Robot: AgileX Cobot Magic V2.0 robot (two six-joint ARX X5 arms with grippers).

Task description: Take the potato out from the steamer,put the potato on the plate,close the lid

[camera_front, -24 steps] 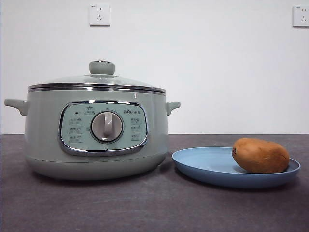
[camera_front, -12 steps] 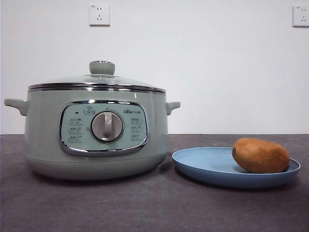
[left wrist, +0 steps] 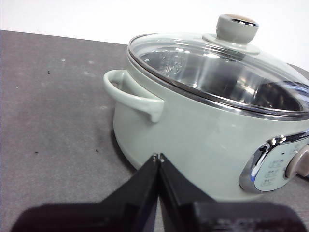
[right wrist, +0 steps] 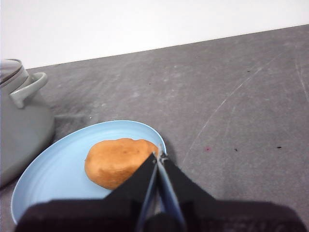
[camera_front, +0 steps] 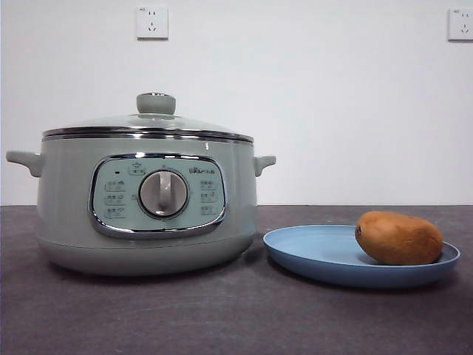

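The sage-green steamer (camera_front: 148, 214) stands at the left of the front view with the glass lid (camera_front: 151, 122) seated on its rim. The brown potato (camera_front: 399, 237) lies on the right part of the light-blue plate (camera_front: 318, 251), to the right of the pot. Neither gripper shows in the front view. My left gripper (left wrist: 158, 157) is shut and empty, held back beside the steamer (left wrist: 193, 130) near its side handle; the lid (left wrist: 217, 67) shows closed there. My right gripper (right wrist: 159, 157) is shut and empty, held back in front of the plate (right wrist: 53, 169).
The dark grey tabletop (camera_front: 236, 318) stretches in front of the pot and plate. A white wall with two sockets (camera_front: 151, 22) stands behind. In the right wrist view bare table (right wrist: 231, 106) lies beyond the plate.
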